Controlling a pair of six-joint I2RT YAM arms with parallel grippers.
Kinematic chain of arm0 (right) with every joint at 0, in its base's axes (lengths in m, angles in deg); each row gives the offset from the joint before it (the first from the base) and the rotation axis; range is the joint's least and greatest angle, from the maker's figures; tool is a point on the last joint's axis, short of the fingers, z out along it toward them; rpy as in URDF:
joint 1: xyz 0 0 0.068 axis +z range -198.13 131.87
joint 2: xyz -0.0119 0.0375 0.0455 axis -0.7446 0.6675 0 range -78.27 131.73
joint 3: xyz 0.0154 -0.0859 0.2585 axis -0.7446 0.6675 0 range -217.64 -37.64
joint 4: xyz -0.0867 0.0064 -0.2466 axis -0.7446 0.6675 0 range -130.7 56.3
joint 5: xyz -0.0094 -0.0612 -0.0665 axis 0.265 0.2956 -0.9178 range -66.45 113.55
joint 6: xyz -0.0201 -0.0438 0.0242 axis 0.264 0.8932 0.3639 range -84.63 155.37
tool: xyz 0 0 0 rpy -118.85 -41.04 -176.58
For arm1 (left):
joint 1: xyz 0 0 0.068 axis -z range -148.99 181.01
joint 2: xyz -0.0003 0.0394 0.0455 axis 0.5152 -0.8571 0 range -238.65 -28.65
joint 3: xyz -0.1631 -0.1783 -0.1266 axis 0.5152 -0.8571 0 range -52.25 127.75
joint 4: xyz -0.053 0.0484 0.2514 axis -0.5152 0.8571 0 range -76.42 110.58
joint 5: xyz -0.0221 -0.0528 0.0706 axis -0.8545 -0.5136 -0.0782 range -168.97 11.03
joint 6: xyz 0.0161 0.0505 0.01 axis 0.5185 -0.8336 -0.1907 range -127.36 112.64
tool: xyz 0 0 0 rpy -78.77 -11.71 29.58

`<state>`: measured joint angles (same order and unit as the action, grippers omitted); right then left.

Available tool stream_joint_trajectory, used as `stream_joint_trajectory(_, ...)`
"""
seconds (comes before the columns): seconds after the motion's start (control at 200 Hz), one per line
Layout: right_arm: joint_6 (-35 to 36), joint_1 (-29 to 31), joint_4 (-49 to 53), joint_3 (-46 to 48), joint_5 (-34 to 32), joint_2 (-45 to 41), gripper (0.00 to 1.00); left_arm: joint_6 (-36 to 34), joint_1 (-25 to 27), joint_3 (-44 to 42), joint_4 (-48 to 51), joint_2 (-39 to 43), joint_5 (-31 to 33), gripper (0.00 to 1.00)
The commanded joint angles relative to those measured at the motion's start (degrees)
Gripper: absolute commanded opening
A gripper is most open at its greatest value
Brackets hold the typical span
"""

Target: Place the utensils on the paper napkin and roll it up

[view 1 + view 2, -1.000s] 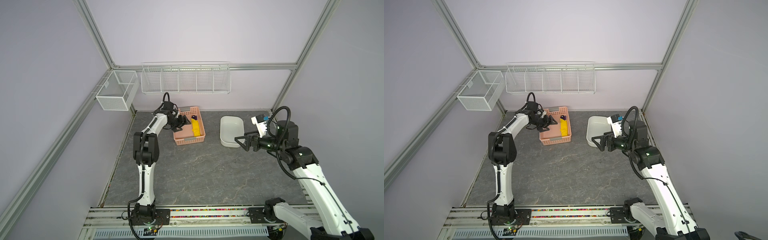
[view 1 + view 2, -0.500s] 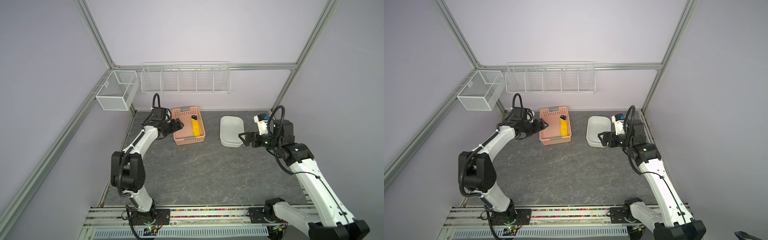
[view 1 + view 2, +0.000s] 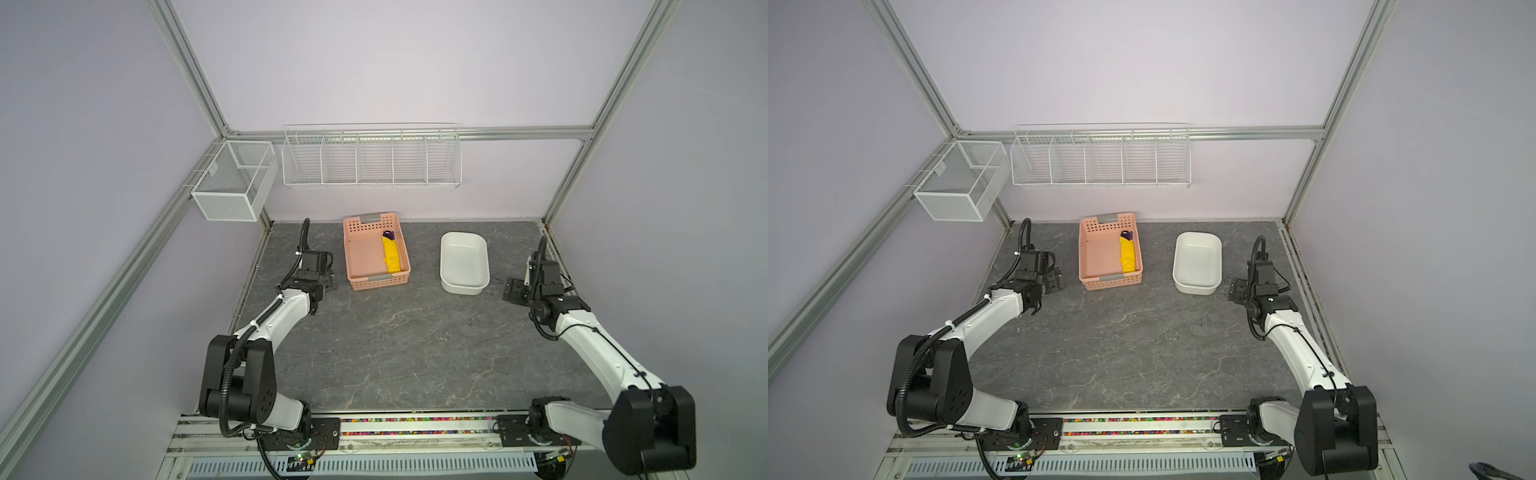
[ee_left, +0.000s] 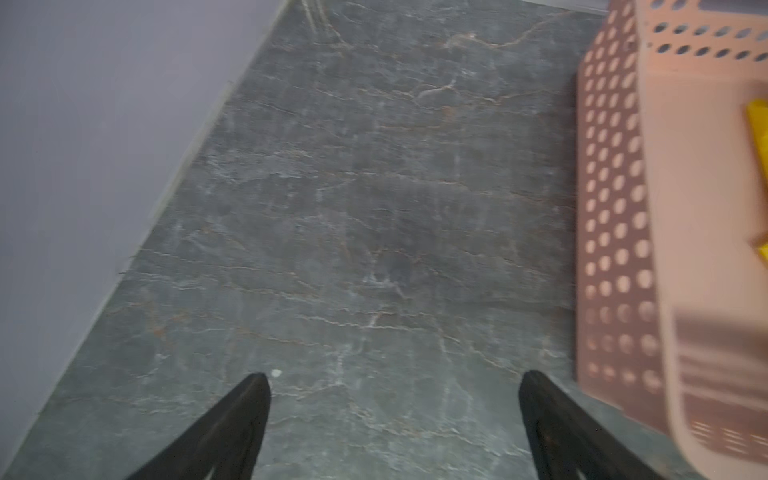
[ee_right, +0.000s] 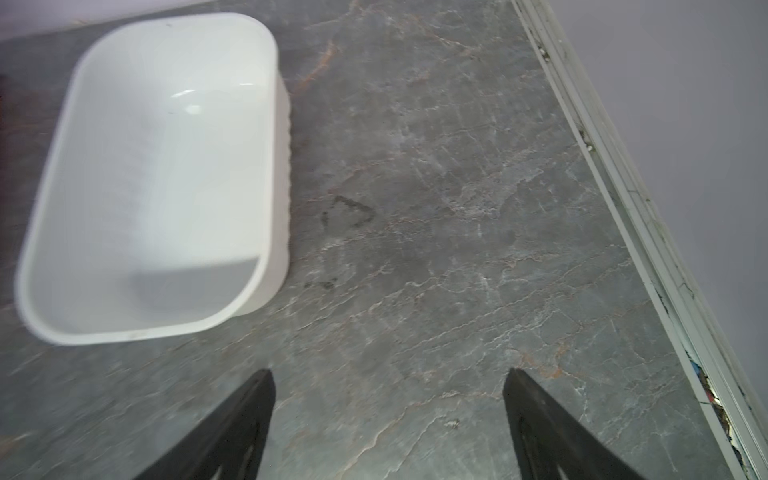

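The paper napkin [image 3: 391, 257] [image 3: 1128, 258] is a rolled yellow bundle lying in the pink basket [image 3: 380, 283] [image 3: 1113, 283] along its right wall. A purple-black head of the utensils [image 3: 388, 235] [image 3: 1126, 235] sticks out of the bundle's far end; the rest is hidden. My left gripper [image 3: 330, 282] [image 3: 1057, 282] [image 4: 395, 376] is open and empty over bare table, just left of the basket [image 4: 615, 208]. A yellow edge of the napkin [image 4: 758, 137] shows in the left wrist view. My right gripper [image 3: 512, 291] [image 3: 1235, 291] [image 5: 388, 371] is open and empty, to the right of the white tub.
The white tub [image 3: 463, 289] [image 3: 1196, 289] [image 5: 271, 124] stands empty right of the basket. A wire shelf [image 3: 372, 160] hangs on the back wall and a mesh box [image 3: 232, 183] on the left frame. The table's metal edge rail [image 5: 623, 208] runs beside the right gripper.
The left gripper has drawn out of the basket to its left and opened wider. The right gripper has pulled back from the tub towards the right edge.
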<state>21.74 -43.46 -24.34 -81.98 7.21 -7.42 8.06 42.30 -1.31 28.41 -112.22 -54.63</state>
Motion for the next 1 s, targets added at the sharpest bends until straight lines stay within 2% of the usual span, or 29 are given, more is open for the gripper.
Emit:
stream_joint_trajectory(0.0,3.3,-0.8,-14.3,4.5,-5.0,4.0,0.89,-5.4,-1.5,-5.4,-11.7,2.1,8.5,0.94)
stream_joint_trajectory(0.16,7.5,-1.0,-37.5,13.5,-5.2,9.8,0.89,-11.4,-3.4,-17.1,-33.7,3.8,3.2,0.96)
stream_joint_trajectory(0.21,8.1,-1.0,-37.5,12.8,-4.6,10.3,0.89,-11.7,-4.5,-20.3,-40.9,3.8,0.0,0.97)
stream_joint_trajectory(0.275,10.4,-1.3,-45.6,15.5,-2.5,10.5,0.89,-12.0,-6.3,-23.9,-49.9,3.1,-4.6,0.97)
stream_joint_trajectory(0.34,11.4,-1.5,-46.7,15.6,-2.1,10.8,0.89,-13.1,-6.9,-26.0,-56.6,1.9,-6.1,0.98)
stream_joint_trajectory(0.475,14.3,-2.6,-54.9,19.3,3.3,10.6,0.89,-11.7,-10.5,-27.8,-61.8,-1.4,-14.5,0.97)
stream_joint_trajectory(0.58,14.0,-4.1,-64.2,21.9,6.2,15.2,0.89,-12.3,-11.1,-27.6,-63.2,-3.6,-16.8,0.99)
stream_joint_trajectory(0.67,14.7,-4.2,-65.1,21.8,7.8,16.4,0.89,-14.2,-11.1,-27.6,-64.0,-4.5,-20.4,1.00)
stream_joint_trajectory(0.995,15.3,-4.1,-67.5,22.8,8.2,17.2,0.89,-15.1,-10.8,-28.0,-65.5,-5.2,-20.6,0.99)
